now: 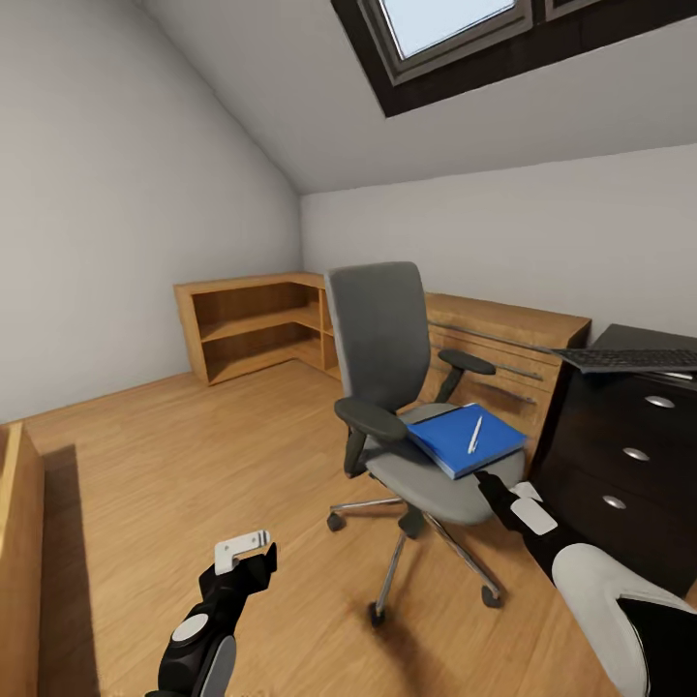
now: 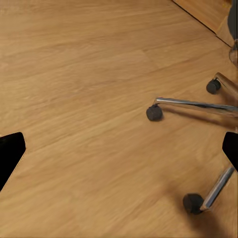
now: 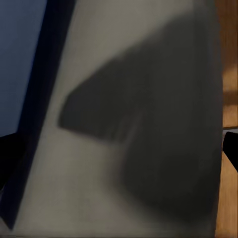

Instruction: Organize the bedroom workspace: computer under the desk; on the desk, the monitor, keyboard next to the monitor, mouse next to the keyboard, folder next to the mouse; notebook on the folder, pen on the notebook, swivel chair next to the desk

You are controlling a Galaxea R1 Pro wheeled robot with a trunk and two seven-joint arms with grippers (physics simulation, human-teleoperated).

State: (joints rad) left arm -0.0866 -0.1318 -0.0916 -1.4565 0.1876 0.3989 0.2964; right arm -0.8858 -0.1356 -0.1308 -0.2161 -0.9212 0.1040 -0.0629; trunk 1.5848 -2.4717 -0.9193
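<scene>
Blue folder (image 1: 465, 439) lies on the chair (image 1: 387, 387) seat, back from its near edge.
Pen (image 1: 474, 435) on it points away; right tool (image 1: 489, 487) apart beside it, left tool (image 1: 254, 557) apart over open floor (image 1: 174, 455).

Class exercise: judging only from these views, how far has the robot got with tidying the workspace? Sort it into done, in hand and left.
Done: the keyboard lies on the desk.
In hand: the right gripper reaches the swivel chair seat by the folder, jaws apart.
Left: the folder, with the pen on it, sits on the seat. Left gripper hangs open over the floor.
</scene>
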